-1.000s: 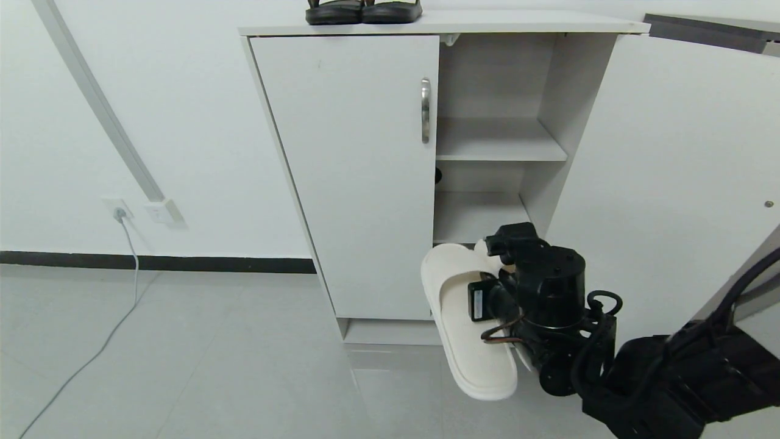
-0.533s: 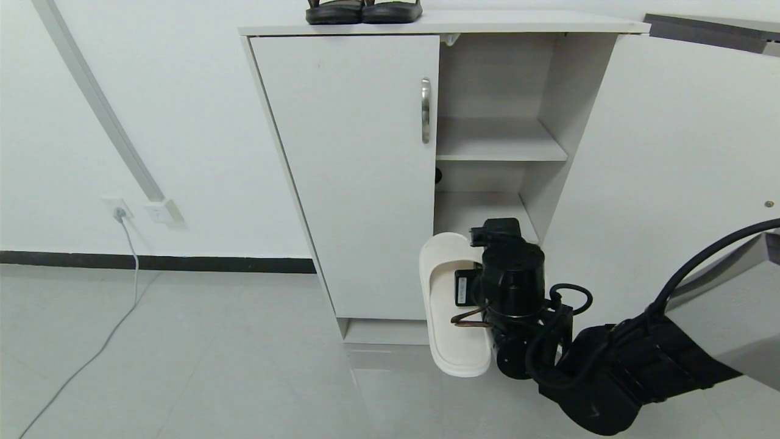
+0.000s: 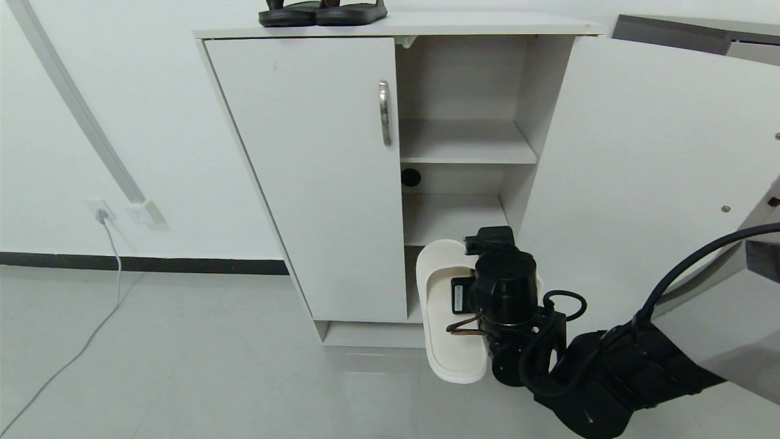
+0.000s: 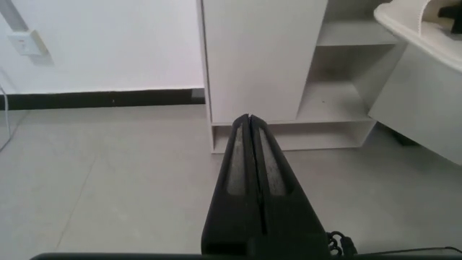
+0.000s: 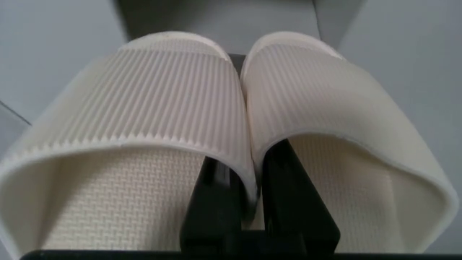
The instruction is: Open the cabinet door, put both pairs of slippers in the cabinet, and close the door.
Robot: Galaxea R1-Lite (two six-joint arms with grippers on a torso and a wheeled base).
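Status: right gripper (image 5: pixel 251 193) is pinched on the white slippers (image 3: pixel 442 305). The fingers clamp the two inner strap walls where the pair sit side by side.

From the head view, the pair hangs low in front of the cabinet (image 3: pixel 396 25), at its open right half. Toes point far, toward the cabinet, at about the front edge of the lower shelf (image 3: pixel 451 216). Heels point near, over the floor (image 3: pixel 213 378). I can't tell whether the toes are past the opening. The right slipper is mostly hidden behind the wrist.

Right door (image 3: pixel 640 171) is swung wide open to the right. Left door (image 3: pixel 304 171) is shut, with its handle (image 3: pixel 384 113) on the edge by the opening. Upper shelf (image 3: pixel 463 143) and lower shelf are bare, and there's a dark round hole (image 3: pixel 411 177) in the back wall between them.

Black slippers (image 3: pixel 323 12) sit side by side on the cabinet top, over the left door.

Left gripper (image 4: pixel 249 119) has its fingers pressed together with nothing between them. It's over the floor, well apart from the cabinet, pointing at its base.

Wall socket (image 3: pixel 100 214) is far left, and its cable (image 3: pixel 91 329) trails across the floor.
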